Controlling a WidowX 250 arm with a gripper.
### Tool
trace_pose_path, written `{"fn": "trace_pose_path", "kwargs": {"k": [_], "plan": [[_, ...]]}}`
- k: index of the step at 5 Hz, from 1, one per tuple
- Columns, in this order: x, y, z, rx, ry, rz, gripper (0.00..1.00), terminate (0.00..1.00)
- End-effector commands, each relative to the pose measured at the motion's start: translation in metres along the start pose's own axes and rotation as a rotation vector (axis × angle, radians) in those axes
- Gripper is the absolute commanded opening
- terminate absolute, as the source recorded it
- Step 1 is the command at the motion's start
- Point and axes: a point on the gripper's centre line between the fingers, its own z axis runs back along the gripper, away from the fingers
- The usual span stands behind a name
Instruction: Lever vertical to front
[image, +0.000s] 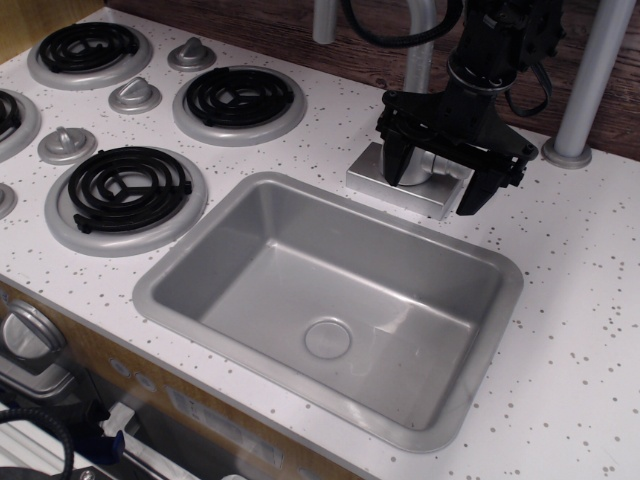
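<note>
My black gripper (432, 193) hangs over the faucet's square silver base (385, 180) behind the sink. Its two fingers (394, 160) are spread wide, one on each side of the faucet's body (425, 168), with the tips just above the base. The jaws are open and nothing shows held between them. The lever shows between the fingers, under the gripper body. The faucet's pipe (420, 55) rises behind the gripper.
A grey sink basin (170, 285) lies in front of the faucet. Four black coil burners (125, 190) and round silver knobs (135, 95) lie to the left. A grey post with a round foot (568, 152) stands to the right, and a wooden wall is behind.
</note>
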Motion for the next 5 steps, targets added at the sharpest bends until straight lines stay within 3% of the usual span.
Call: {"fn": "trace_pose_path", "kwargs": {"k": [1,3,5], "plan": [[0.000,0.000,0.000,0.000,0.000,0.000,1.00,0.00],[0.021,-0.006,0.018,-0.007,-0.113,-0.110,1.00,0.00],[0.048,-0.012,0.031,0.003,-0.161,-0.202,1.00,0.00]]}}
